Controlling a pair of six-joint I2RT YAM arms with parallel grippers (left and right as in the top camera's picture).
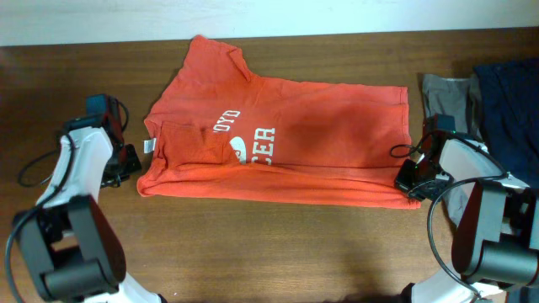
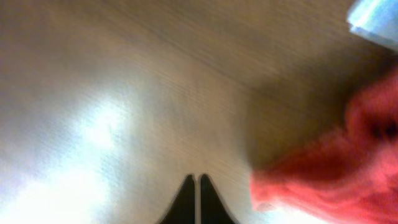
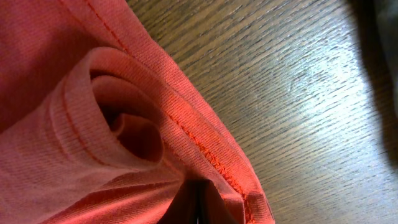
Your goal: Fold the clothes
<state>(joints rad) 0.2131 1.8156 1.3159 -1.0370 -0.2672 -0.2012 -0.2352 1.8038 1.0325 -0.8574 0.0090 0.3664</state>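
The orange-red T-shirt [image 1: 312, 135] lies spread across the table, its lower part folded up, with part of the white print [image 1: 253, 141] showing. My left gripper [image 1: 130, 160] is just off the shirt's lower left corner. In the left wrist view it [image 2: 196, 182] is shut and empty over bare wood, with blurred shirt cloth [image 2: 336, 168] to its right. My right gripper [image 1: 410, 179] is at the shirt's lower right corner. In the right wrist view it [image 3: 199, 186] is shut on bunched shirt cloth [image 3: 93, 124] beside the stitched hem.
A grey garment [image 1: 446, 97] and a dark blue one [image 1: 509, 109] lie at the right edge, close behind my right arm. A white tag [image 1: 149, 146] sticks out at the shirt's left edge. Bare wood table [image 1: 278, 244] runs along the front.
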